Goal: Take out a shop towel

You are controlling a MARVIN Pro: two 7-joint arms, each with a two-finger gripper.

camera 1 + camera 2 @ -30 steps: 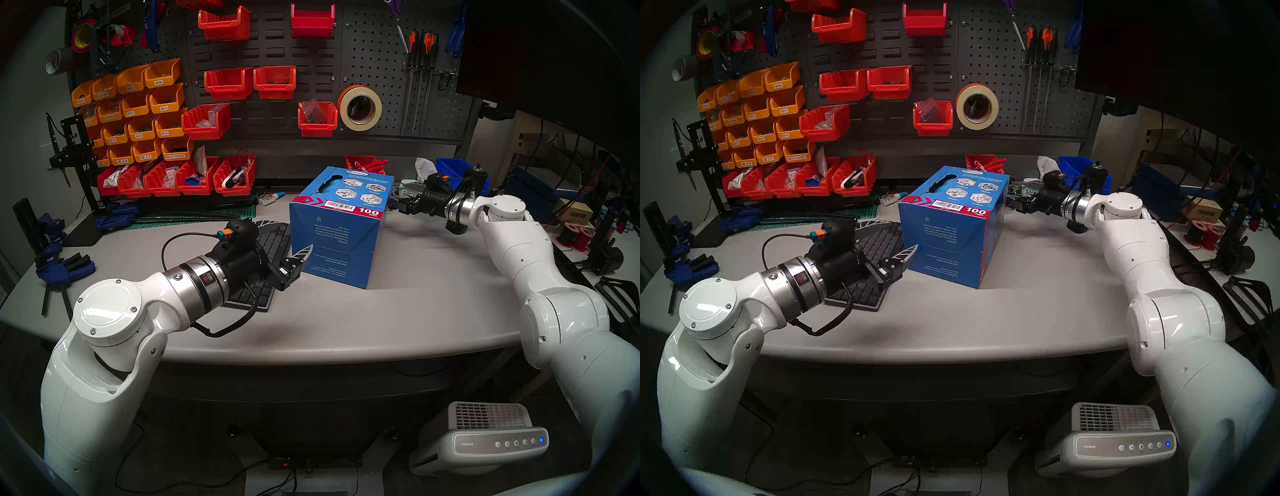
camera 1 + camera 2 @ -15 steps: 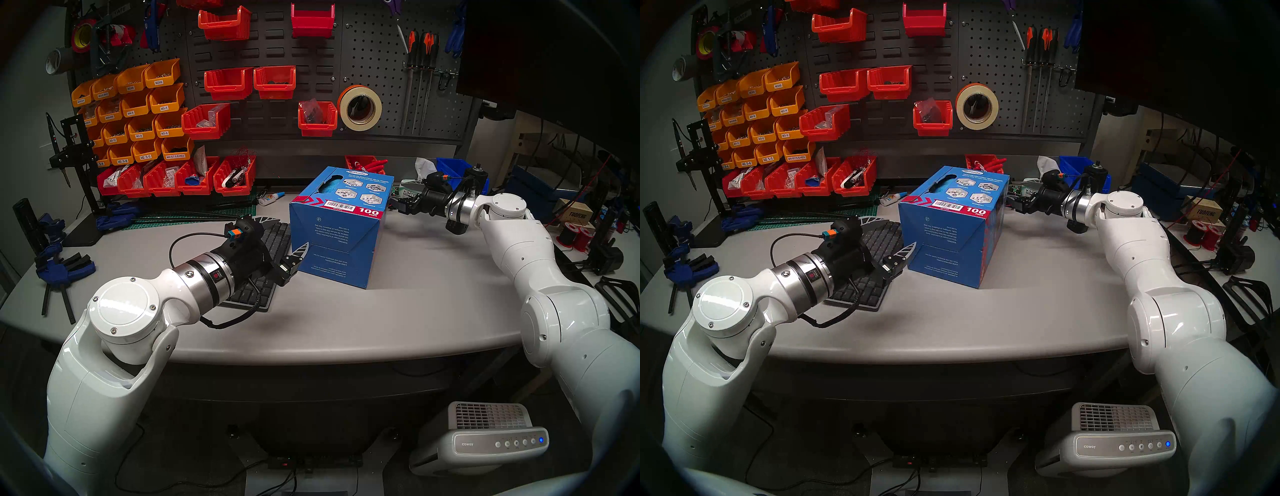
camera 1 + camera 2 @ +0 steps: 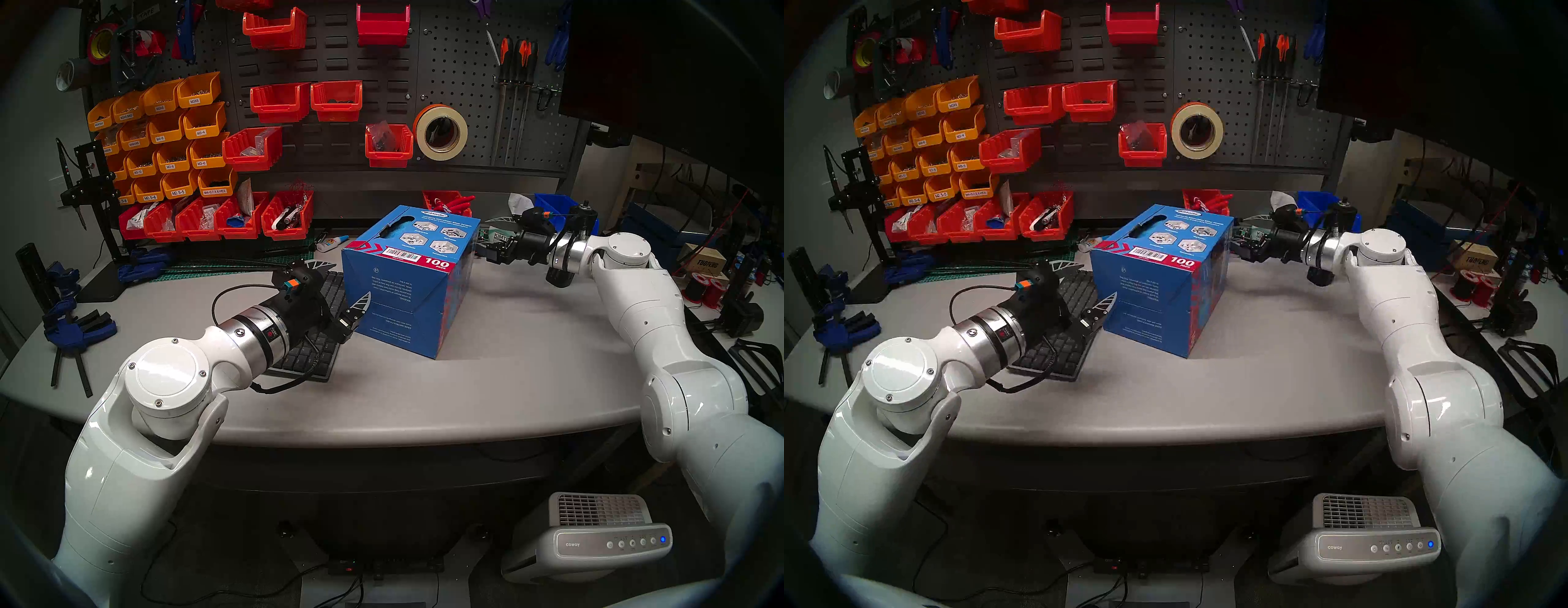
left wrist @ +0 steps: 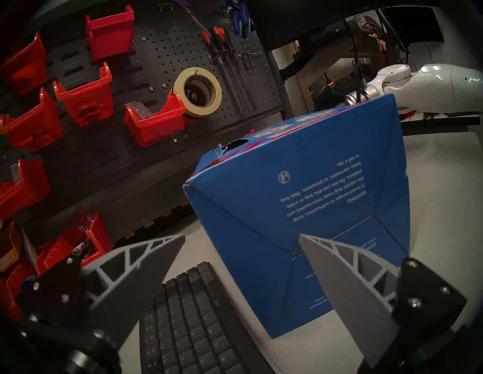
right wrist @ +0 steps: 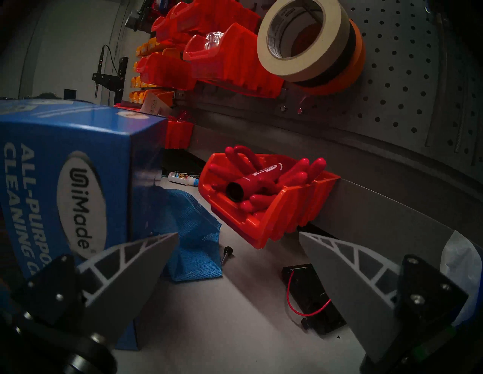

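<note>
- Your big blue towel box (image 3: 403,293) stands on the grey desk (image 3: 488,382), one corner turned toward you, print upside down.
- The shop towel (image 5: 190,235) lies crumpled on the desk behind the box, touching its far side in the right wrist view. From the head view a bit of bright blue cloth also shows in the slot (image 3: 401,225) on the box top (same stock, as far as you can tell).
- Your left gripper (image 4: 241,236) has its jaws wide apart and empty, level, right at the box's near face, one fingertip (image 3: 362,302) in front of that face; whether it touches, you can't tell.
- It hangs over the dark keyboard (image 4: 188,318), which lies just beside the box.
- Your right gripper (image 5: 239,235) is spread wide too, holding nothing, near the box's far right corner and pointing toward the towel.
- A red bin of red-handled tools (image 5: 264,193) sits just beyond the towel, against the back panel.
</note>
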